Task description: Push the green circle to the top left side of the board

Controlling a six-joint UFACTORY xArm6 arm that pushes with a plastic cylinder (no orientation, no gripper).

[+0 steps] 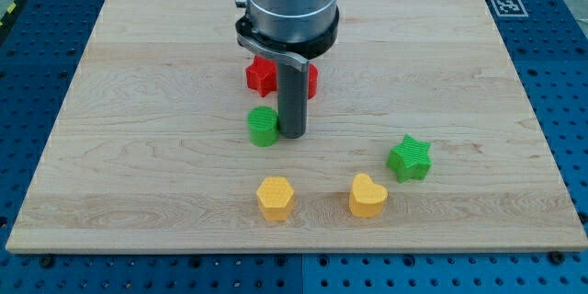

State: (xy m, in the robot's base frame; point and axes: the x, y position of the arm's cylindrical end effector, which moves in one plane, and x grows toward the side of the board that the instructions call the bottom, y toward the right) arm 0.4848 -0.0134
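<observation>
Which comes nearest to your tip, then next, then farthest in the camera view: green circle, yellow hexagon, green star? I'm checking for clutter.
From my tip:
1. Green circle, right beside it on the view's left.
2. Yellow hexagon, below, toward the view's bottom.
3. Green star, off to the view's right.

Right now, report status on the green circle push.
My tip touching green circle, on its view-right side. Circle mid-board, not yet top left. Red block just above it, near the path.

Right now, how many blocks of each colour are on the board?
Green: 2, the green circle and the green star
Yellow: 2, the yellow hexagon and the yellow heart
Red: 2, the red blocks, partly hidden behind my tip
Total: 6
</observation>
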